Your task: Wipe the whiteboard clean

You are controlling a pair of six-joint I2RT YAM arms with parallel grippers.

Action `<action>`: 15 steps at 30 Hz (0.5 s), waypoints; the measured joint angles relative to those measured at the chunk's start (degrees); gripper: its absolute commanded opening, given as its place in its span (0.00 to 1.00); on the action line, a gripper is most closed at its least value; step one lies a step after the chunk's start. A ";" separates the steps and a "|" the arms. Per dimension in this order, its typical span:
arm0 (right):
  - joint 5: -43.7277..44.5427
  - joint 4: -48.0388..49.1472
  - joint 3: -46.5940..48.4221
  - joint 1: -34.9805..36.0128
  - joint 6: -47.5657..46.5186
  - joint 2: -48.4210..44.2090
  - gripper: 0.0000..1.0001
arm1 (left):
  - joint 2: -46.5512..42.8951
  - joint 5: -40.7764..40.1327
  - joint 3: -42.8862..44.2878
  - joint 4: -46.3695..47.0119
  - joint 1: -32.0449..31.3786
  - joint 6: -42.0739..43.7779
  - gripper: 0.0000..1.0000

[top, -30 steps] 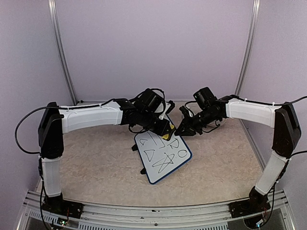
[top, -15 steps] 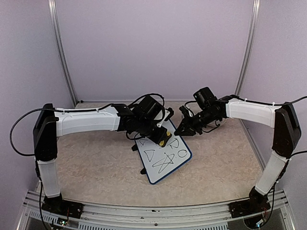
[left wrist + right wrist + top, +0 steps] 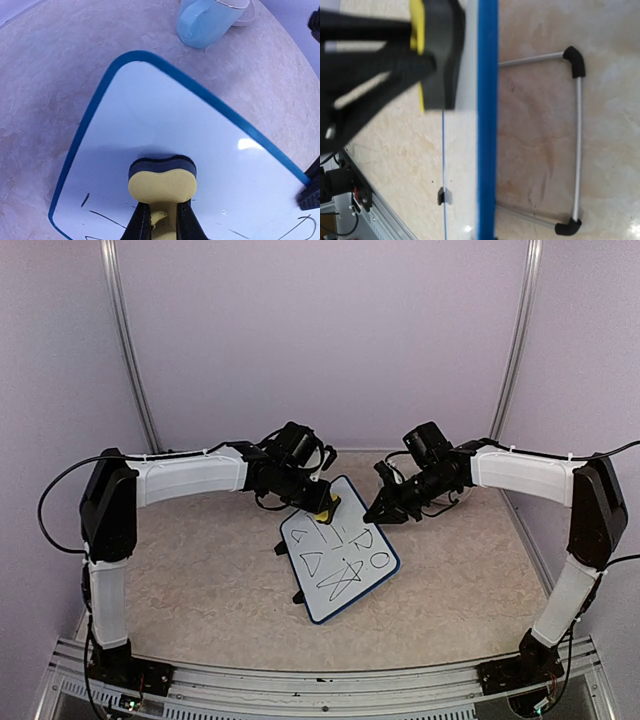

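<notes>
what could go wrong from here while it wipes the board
The whiteboard leans on a thin wire stand. Hard pressure from the eraser may slide or tip it, though the right tool grips its right edge to steady it.
The blue mug stands just beyond the board's far corner, so a stroke running off there could knock it.
The left tool pinches the eraser narrowly, so it might twist loose.

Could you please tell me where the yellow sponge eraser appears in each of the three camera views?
Top external: the eraser is at centre, near the whiteboard's far corner, in the left claw.
Left wrist: eraser at bottom centre, on the board.
Right wrist: eraser at upper left, seen edge-on.
Shared landmark: the blue rim.
</notes>
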 measured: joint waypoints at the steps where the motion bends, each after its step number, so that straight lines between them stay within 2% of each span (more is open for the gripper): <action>1: -0.04 0.02 -0.02 0.00 0.11 0.00 0.00 | -0.44 0.02 -1.49 1.14 0.46 -0.13 0.00; 8: -0.50 0.22 -0.11 0.02 0.68 -0.04 0.00 | -5.86 -0.70 -11.61 6.71 -1.44 2.25 0.00; 15: -0.37 0.52 -0.48 0.00 0.85 -0.20 0.00 | -8.41 -0.17 -12.61 4.92 -8.72 6.93 0.00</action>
